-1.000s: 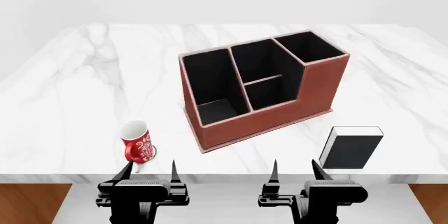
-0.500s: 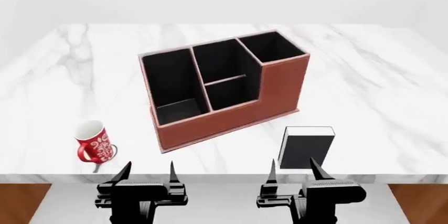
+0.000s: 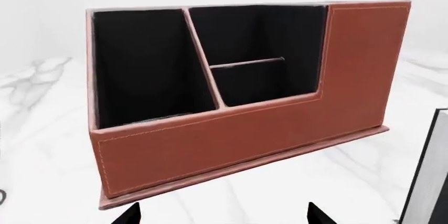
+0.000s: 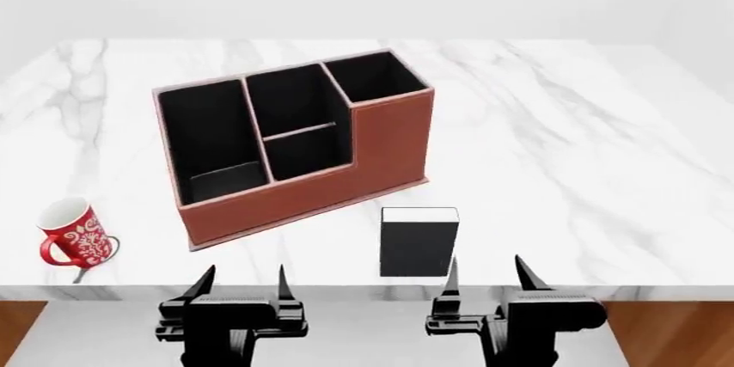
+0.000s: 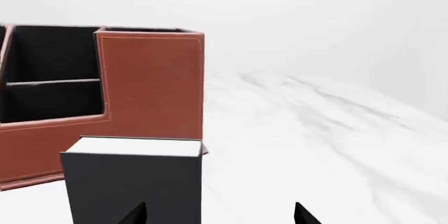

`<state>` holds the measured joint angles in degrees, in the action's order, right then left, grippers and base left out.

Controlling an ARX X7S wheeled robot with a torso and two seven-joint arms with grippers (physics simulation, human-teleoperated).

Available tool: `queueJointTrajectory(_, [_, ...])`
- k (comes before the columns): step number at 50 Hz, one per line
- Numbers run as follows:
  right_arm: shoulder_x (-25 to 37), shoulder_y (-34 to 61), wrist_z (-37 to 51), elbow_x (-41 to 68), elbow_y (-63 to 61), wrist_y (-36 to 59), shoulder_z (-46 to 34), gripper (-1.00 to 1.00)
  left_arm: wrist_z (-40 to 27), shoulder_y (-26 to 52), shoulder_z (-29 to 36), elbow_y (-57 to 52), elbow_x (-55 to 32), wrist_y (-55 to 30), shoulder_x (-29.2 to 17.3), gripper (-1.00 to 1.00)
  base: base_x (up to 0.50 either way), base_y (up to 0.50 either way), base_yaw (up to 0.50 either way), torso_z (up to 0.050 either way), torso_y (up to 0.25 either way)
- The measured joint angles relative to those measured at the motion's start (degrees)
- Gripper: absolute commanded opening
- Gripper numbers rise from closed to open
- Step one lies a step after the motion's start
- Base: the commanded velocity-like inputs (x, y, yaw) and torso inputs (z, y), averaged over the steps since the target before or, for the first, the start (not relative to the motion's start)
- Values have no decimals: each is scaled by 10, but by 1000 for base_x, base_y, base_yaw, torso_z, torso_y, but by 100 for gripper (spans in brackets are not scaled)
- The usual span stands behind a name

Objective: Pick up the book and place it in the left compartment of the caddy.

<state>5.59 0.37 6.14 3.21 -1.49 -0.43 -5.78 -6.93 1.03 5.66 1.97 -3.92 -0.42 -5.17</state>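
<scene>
Head view: approach, book [image 4: 418, 244] not yet grasped.
Both end effectors released; right end effector [image 4: 486, 273] must advance, clench book, reach caddy [image 4: 301, 191].

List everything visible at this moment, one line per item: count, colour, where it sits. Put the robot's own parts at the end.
table: one, white marble, spanning the head view, carrying everything below.
caddy: one, red-brown outside and black inside, four slots, on the table left of centre, turned at an angle.
left compartment: one, black-lined long slot at the caddy's left end, nothing in it.
book: one, black with white page edges, standing upright near the table's front edge, just in front of the caddy's right end and apart from it.
mug: one, red with white pattern, near the front left edge of the table.
left gripper: one, black, open, below the table's front edge, holding nothing.
right gripper: one, black, open, near the book, not touching it.
</scene>
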Motion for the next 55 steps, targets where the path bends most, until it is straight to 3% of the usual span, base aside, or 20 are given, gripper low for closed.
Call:
queueJointTrajectory(5, [9, 16, 1, 22, -51, 66, 4, 100, -3, 6, -3, -61, -16, -65, -12, 100, 0, 0, 0, 0, 0])
queueJointTrajectory(15, [40, 140, 13, 82, -210, 302, 26, 100, -12, 98, -22, -251, -63, -316, -57, 100, 0, 0, 0, 0, 0])
queueJointTrajectory(21, [47, 188, 19, 100, -242, 370, 35, 100, -15, 129, -31, -298, -76, -385, -73, 100, 333, 0, 0, 0, 0])
queueJointTrajectory(33, [56, 229, 26, 115, -265, 426, 42, 100, -20, 148, -37, -333, -84, -436, -91, 100, 500, 0, 0, 0, 0])
queueJointTrajectory(55, [61, 242, 33, 126, -260, 435, 45, 100, -26, 150, -38, -340, -88, -445, -102, 100, 500, 0, 0, 0, 1])
